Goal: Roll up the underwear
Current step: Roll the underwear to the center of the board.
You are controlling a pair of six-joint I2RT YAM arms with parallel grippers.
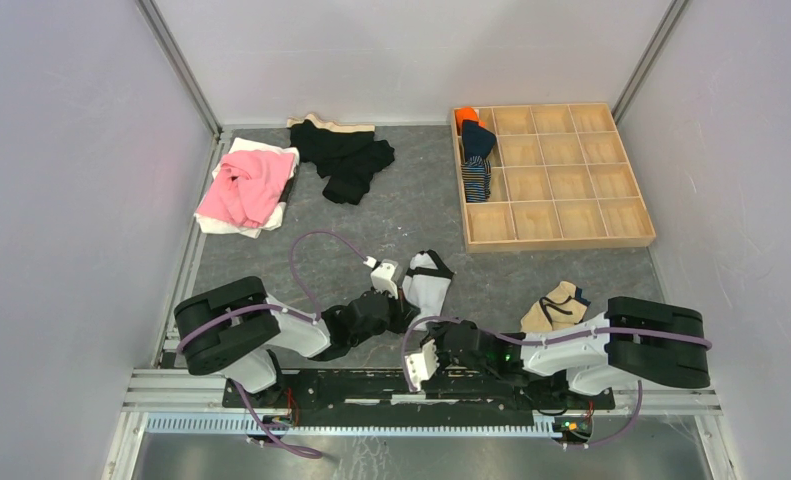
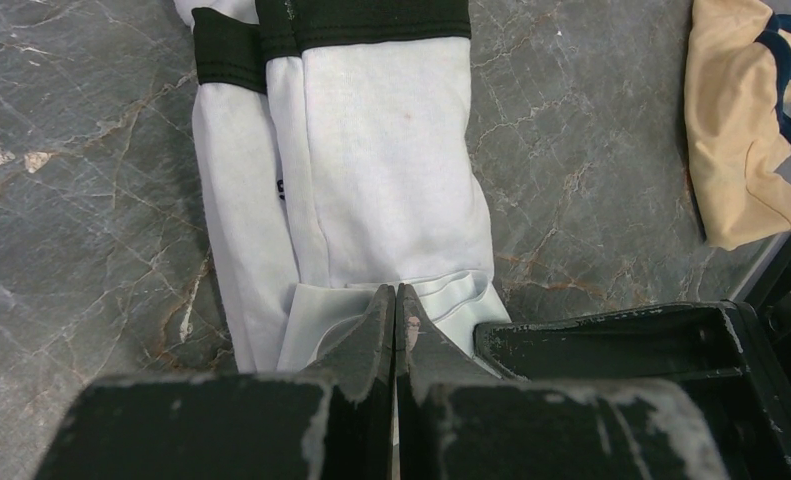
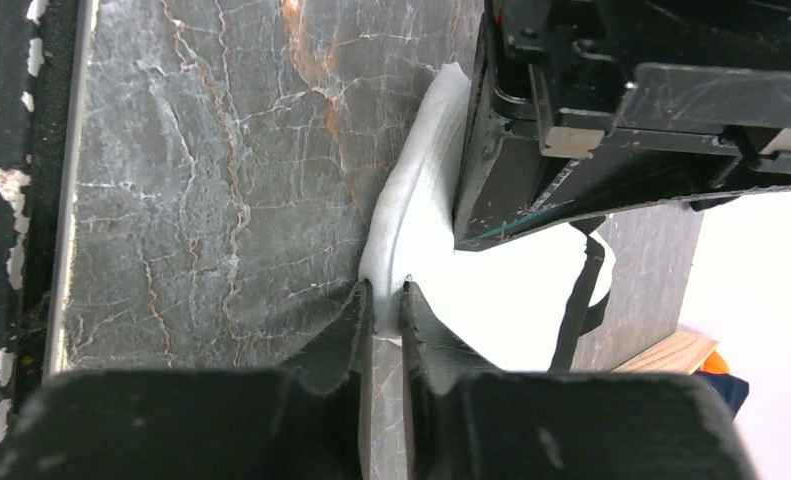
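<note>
The white underwear with black trim (image 1: 429,283) lies folded lengthwise on the grey table, its black waistband at the far end. In the left wrist view (image 2: 391,170) its near hem sits at my fingertips. My left gripper (image 1: 401,312) (image 2: 396,296) is shut on that near hem. My right gripper (image 1: 437,328) (image 3: 385,297) is shut on the same underwear's near edge (image 3: 421,240), with white cloth pinched between its fingers. A navy striped underwear (image 1: 477,168) sits rolled in the tray.
A tan brief with navy trim (image 1: 558,306) (image 2: 741,130) lies right of the white one. The wooden grid tray (image 1: 631,238) stands at the back right, with an orange roll (image 1: 466,118) inside. A pink garment (image 1: 246,185) and black garments (image 1: 349,158) lie at the back left.
</note>
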